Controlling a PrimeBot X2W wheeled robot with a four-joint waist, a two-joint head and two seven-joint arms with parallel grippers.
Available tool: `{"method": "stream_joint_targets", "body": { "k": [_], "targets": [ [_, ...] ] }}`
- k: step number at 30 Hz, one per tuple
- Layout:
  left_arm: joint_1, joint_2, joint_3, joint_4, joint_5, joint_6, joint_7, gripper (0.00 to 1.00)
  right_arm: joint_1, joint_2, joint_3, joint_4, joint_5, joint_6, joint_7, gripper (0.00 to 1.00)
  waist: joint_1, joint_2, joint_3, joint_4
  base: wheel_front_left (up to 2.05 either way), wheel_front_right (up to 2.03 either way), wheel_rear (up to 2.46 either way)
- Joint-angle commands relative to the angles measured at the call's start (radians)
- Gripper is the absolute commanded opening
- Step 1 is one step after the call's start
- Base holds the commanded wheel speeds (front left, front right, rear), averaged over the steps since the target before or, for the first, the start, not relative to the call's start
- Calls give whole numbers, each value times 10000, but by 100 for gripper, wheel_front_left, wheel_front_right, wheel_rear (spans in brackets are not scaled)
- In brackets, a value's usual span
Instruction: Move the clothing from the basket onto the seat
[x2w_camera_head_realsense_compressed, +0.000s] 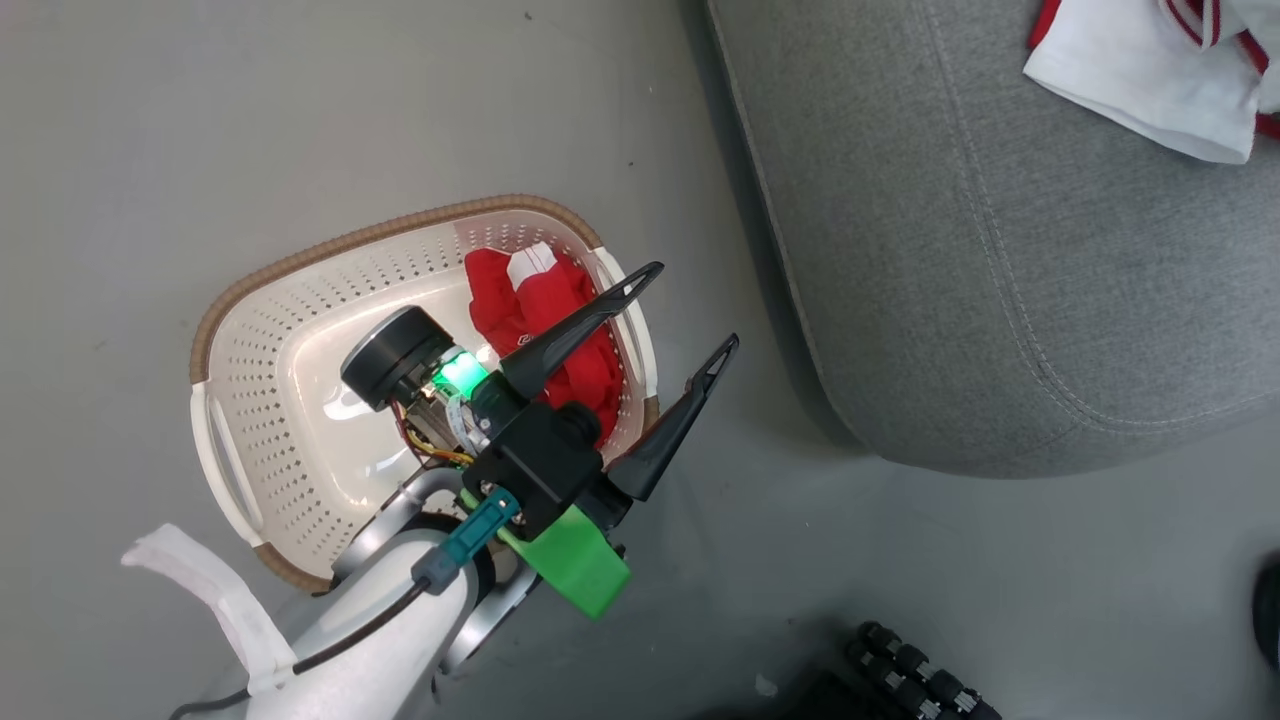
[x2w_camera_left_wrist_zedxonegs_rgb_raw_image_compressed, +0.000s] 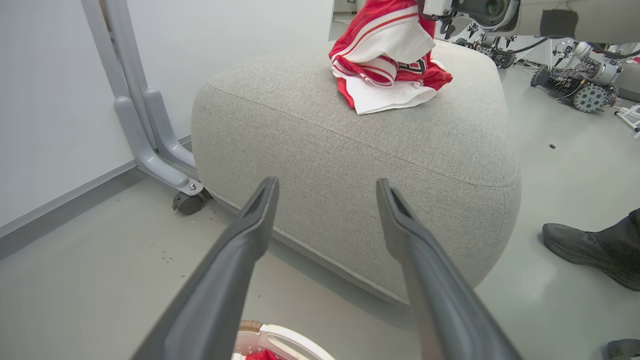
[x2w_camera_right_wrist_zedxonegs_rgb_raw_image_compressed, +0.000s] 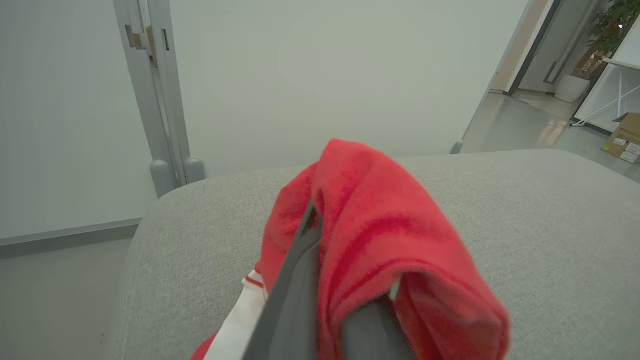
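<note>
Over the basket (x2w_camera_head_realsense_compressed: 260, 400) rim facing the seat (x2w_camera_head_realsense_compressed: 1000, 300), left tool (x2w_camera_head_realsense_compressed: 694, 304) hangs spread.

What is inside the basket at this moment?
One red garment with a white patch lies at the basket's end nearest the seat. The left arm covers part of the basket floor, so anything under it is hidden.

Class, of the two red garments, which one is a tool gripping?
The garment on the seat: the right tool is shut on it. The other garment lies free in the basket.
</note>
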Motion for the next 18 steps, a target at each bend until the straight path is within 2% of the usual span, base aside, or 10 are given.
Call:
{"method": "stream_joint_targets", "body": {
  "k": [1,8,18],
  "targets": [
    [-224,113,-31,48,103,-29,-28,100,248,79,-166,130,-81,-3,-31,100,-2,0,429,235,0,0,0],
    [-390,117,-86,229,-48,-40,-113,100,1323,810,-714,40,-133,-3,-31,100,-2,0,401,190,0,0,0],
    [18,-62,56,815,-376,240,-732,100,3497,1897,-782,-1735,-137,-3,-31,100,-2,0,-468,257,0,0,0]
  ]
}}
